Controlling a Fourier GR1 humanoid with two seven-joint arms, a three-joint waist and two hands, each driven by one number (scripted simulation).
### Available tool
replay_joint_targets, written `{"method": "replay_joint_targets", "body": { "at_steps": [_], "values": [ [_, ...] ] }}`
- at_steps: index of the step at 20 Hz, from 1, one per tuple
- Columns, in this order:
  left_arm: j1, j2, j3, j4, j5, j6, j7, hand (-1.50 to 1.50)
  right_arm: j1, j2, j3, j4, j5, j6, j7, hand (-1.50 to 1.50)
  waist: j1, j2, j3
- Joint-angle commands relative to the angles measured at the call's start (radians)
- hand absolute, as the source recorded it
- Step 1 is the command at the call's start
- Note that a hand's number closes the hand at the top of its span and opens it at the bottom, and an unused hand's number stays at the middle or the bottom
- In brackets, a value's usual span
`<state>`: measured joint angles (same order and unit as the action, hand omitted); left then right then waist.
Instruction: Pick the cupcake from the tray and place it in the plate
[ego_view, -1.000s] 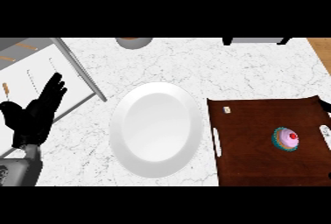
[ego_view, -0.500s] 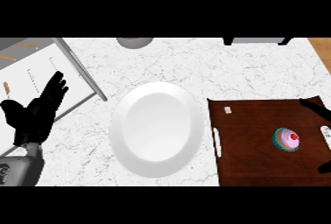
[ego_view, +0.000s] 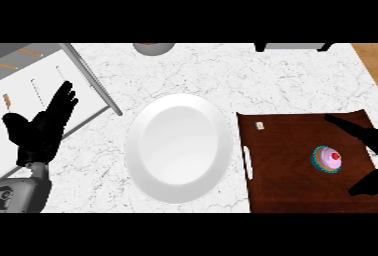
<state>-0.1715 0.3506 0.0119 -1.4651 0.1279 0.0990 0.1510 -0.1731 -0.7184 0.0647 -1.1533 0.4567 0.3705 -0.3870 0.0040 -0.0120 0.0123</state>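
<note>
A cupcake (ego_view: 328, 158) with pink frosting and a red cherry stands on the dark brown tray (ego_view: 288, 175) at the right. A white plate (ego_view: 178, 147) lies bare in the middle of the marble counter. My right hand (ego_view: 357, 131) enters from the right edge, open, with a finger above the cupcake and the thumb (ego_view: 365, 184) below it, both apart from it. My left hand (ego_view: 40, 129) rests open at the left edge, fingers up.
A grey rail (ego_view: 92, 77) and a white rack run diagonally at the upper left. A grey bowl rim (ego_view: 153, 47) shows at the top edge, a dark object (ego_view: 291, 46) at the top right. One small white item lies on the tray's left side.
My right hand has come further in from the right edge toward the cupcake, finger and thumb now bracketing it. The left hand has not moved.
</note>
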Motion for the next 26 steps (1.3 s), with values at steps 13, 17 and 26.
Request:
{"method": "replay_joint_targets", "body": {
  "at_steps": [13, 17, 26],
  "values": [
    [0.012, -0.085, -0.009, 0.07, -0.024, -0.027, -0.011, 0.0, -0.028, 0.059, 0.08, 0.09, 0.171, -0.023, -0.024, -1.5, -0.004, 0.014, -0.012],
    [0.031, -0.049, 0.018, 0.047, -0.006, -0.071, 0.013, 0.0, -0.052, 0.086, 0.113, 0.008, 0.182, 0.008, -0.035, 1.5, -0.004, 0.011, -0.013],
    [0.003, -0.062, 0.026, 0.011, -0.023, -0.056, 0.065, 0.0, -0.037, 0.376, 0.266, -0.132, 0.263, -0.059, 0.122, 1.5, -0.005, 0.005, -0.015]
  ]
}}
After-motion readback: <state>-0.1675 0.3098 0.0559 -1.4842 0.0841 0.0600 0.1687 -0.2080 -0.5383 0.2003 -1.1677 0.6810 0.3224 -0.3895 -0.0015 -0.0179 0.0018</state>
